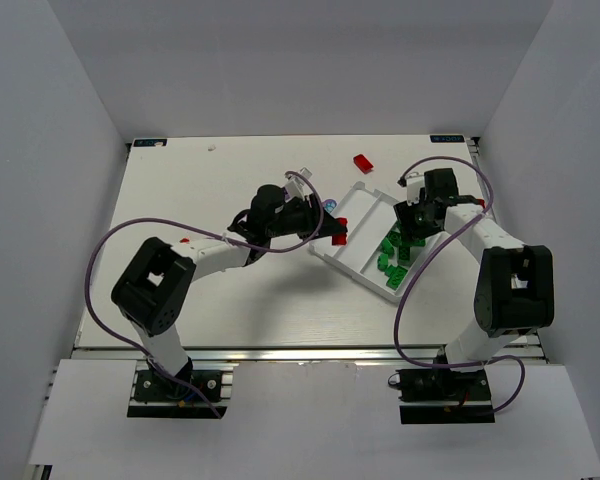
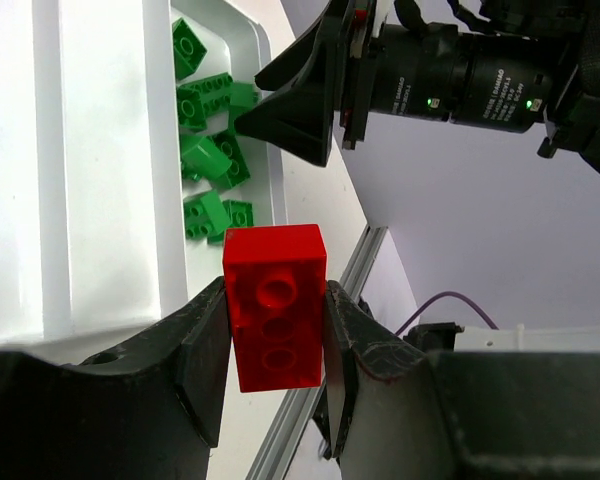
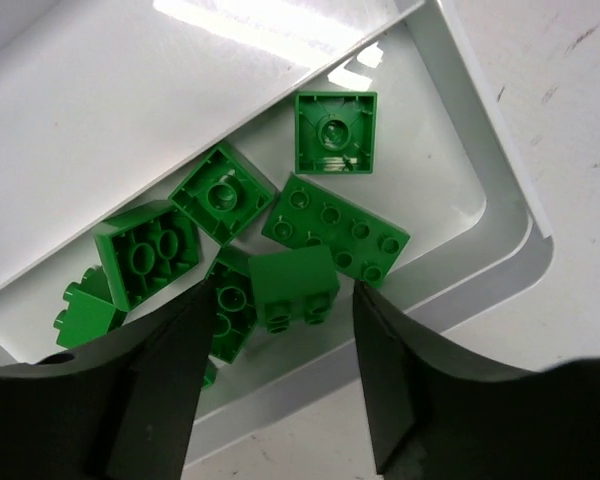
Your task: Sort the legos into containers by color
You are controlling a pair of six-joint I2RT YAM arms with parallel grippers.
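Sorting stands partway done on the white surface (image 1: 230, 310), where two robot arms work over a three-compartment white tray (image 1: 358, 222) lying at an angle. Green bricks (image 1: 393, 256), several of them in a loose heap, occupy only the compartment nearest the right arm. The other two compartments look bare from above.

The right gripper (image 1: 418, 212) hangs over that heap, its jaws parted around one green brick (image 3: 295, 282). A gap shows on either side, so nothing appears to be gripped and the piece seems to lie on the pile.

The left gripper (image 2: 275, 330) has its jaws closed on the flanks of a red brick (image 2: 275, 305), hollow underside toward the wrist camera. It holds the brick at the tray's left edge; whether it is above a compartment cannot be told.

Left to do, by the look of it:
- place this red brick in the tray;
- fetch a second red brick (image 1: 363, 162), lying well apart beyond the tray's far corner;
- deal with a small bluish piece (image 1: 328, 205) beside the left wrist, too small to identify.
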